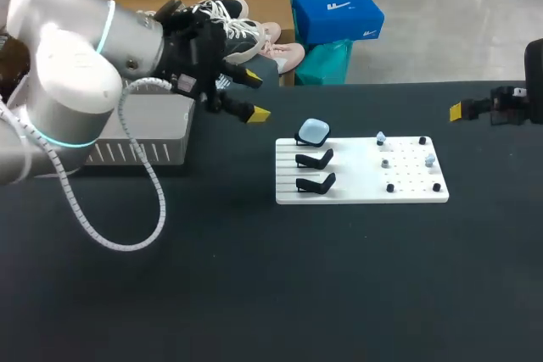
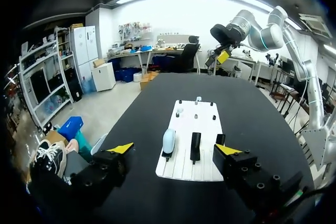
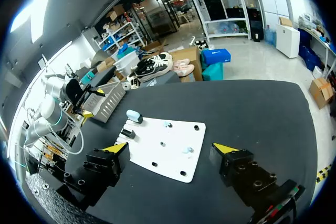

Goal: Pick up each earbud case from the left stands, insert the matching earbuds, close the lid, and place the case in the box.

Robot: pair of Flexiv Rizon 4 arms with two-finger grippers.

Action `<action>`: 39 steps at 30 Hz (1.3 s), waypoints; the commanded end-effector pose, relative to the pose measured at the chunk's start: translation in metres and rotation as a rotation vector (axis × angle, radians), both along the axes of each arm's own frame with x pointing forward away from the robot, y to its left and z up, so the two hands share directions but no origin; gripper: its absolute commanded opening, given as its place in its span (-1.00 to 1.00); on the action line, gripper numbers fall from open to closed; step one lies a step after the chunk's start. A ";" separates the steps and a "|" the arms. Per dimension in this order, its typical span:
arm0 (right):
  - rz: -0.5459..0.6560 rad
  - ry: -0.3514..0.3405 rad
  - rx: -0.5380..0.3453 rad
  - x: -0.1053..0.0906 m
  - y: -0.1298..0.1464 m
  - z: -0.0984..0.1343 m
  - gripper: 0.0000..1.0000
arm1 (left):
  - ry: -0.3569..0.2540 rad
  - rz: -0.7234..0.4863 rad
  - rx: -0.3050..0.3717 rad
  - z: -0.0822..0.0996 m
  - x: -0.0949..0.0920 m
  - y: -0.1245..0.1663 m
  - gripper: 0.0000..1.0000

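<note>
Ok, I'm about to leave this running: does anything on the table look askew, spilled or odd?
Nothing looks spilled or damaged. The white board lies flat; only its rearmost stand holds a pale blue case, the two other stands are empty.

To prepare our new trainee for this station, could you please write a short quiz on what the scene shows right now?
1. True or false: all three stands on the white board hold an earbud case.
2. The left end effector is: A) open, near the grey box; B) shut on the case; C) resting on the board.
3. Fill in: the case's colour is ____.
Key: 1 false, only one stand holds a case; 2 A; 3 light blue.
</note>
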State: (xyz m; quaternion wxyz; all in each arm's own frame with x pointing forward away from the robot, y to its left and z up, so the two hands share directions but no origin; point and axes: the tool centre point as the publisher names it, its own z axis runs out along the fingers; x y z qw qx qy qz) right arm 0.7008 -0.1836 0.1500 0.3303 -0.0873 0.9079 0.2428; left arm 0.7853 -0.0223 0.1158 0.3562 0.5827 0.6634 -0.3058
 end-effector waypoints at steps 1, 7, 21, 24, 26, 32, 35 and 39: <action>0.005 -0.001 0.003 0.001 -0.001 -0.001 1.00 | 0.051 -0.112 -0.006 -0.014 0.013 -0.019 1.00; 0.005 -0.001 0.003 0.001 -0.001 -0.001 1.00 | 0.041 -0.140 0.005 -0.034 0.017 -0.028 1.00; 0.005 -0.001 0.003 0.001 -0.001 -0.001 1.00 | 0.047 -0.129 -0.013 -0.062 0.014 -0.032 1.00; 0.005 -0.001 0.003 0.001 -0.001 -0.001 1.00 | 0.041 -0.111 -0.023 -0.066 0.012 -0.035 1.00; 0.005 -0.001 0.003 0.001 -0.001 -0.001 1.00 | 0.037 -0.097 -0.025 -0.069 0.011 -0.037 1.00; 0.005 -0.001 0.003 0.001 -0.001 -0.001 1.00 | 0.016 -0.074 -0.034 -0.077 0.011 -0.044 0.63; 0.005 -0.001 0.003 0.001 -0.001 -0.001 1.00 | 0.007 -0.075 -0.033 -0.081 0.012 -0.048 0.63; 0.005 -0.001 0.003 0.001 -0.001 -0.001 1.00 | -0.001 -0.069 -0.037 -0.085 0.014 -0.054 0.46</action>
